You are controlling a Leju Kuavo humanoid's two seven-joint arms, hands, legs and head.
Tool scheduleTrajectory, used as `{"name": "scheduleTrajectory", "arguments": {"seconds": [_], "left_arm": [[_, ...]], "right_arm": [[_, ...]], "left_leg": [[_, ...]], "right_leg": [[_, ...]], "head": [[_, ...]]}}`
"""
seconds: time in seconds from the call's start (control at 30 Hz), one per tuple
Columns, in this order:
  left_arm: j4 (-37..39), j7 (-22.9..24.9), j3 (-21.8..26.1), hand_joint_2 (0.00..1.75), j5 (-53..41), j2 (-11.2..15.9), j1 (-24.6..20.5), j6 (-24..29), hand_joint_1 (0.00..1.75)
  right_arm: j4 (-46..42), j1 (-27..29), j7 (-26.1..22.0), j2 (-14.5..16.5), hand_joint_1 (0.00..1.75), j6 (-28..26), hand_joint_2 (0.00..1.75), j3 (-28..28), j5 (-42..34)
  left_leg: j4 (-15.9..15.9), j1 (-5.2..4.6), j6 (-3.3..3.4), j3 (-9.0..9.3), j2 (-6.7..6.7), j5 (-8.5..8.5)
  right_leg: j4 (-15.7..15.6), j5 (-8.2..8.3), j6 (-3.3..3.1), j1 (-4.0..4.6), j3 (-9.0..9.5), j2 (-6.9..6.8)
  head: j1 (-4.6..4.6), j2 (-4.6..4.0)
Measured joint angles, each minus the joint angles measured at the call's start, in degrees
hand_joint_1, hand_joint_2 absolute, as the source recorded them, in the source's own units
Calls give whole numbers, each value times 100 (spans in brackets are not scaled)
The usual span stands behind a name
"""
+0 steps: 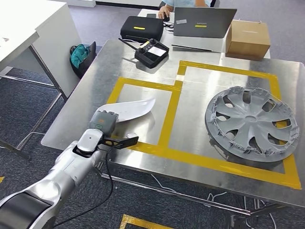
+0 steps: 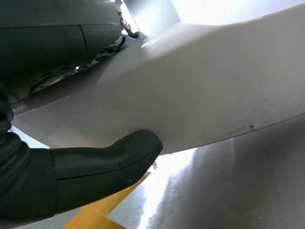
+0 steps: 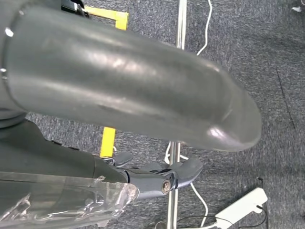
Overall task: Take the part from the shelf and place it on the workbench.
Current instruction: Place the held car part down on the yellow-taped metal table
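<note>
Now the left hand (image 1: 103, 123) is holding a long white part (image 1: 131, 109) over the shiny metal desk (image 1: 90, 90). Its fingers (image 2: 107, 164) are wrapping around one end of the part, above the square marked with yellow tape (image 1: 169, 114). A grey wheel cover (image 1: 251, 123) is lying in the next taped square. The right hand (image 3: 151, 179) is hanging over the grey carpet (image 3: 259, 62), holding nothing, its fingers lying fairly straight.

Setting: my test lab or workshop. Evidence: steel workbench (image 1: 201, 90) marked with yellow tape (image 1: 169, 114); grey carpet floor (image 1: 21, 109); laptop (image 1: 201, 24), handheld controller (image 1: 151, 51), black case (image 1: 142, 27), cardboard box (image 1: 248, 38); loose cables and power strip (image 3: 241, 207).
</note>
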Motion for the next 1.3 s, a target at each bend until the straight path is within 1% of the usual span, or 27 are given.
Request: {"name": "scheduleTrajectory", "arguments": {"seconds": [0.2,0.43,0.57,0.7,1.1,1.3], "left_arm": [[63,-210,-40,175,0,-21,-12,152,175],[66,-285,-32,175,0,-46,-11,219,175],[66,-481,43,175,0,-87,5,373,175],[64,-601,125,175,0,-140,37,418,175],[64,-728,225,175,-1,-190,63,516,175],[64,-722,241,175,0,-188,83,683,175]], "right_arm": [[0,23,0,0,0,-4,0,0,-6],[0,29,0,0,0,-7,0,0,-17],[0,29,0,0,0,-26,0,4,-44],[0,33,0,0,0,-30,0,10,-66],[0,42,0,0,0,-68,0,86,-109],[0,42,0,0,0,-90,0,104,-124]], "left_leg": [[0,0,1,-1,0,-1],[0,-1,1,-1,0,-1],[0,-1,1,-1,0,-1],[0,-2,1,-1,0,-1],[0,-2,2,-2,0,-1],[0,-2,2,-2,0,-1]], "right_leg": [[0,0,0,0,-1,0],[0,0,0,-1,-1,0],[0,0,0,-1,0,0],[0,0,0,-2,0,0],[0,0,0,-2,0,0],[0,0,0,-2,0,-1]], "head": [[1,0],[1,-1],[0,-1],[0,-1],[1,-1],[0,-1]]}}
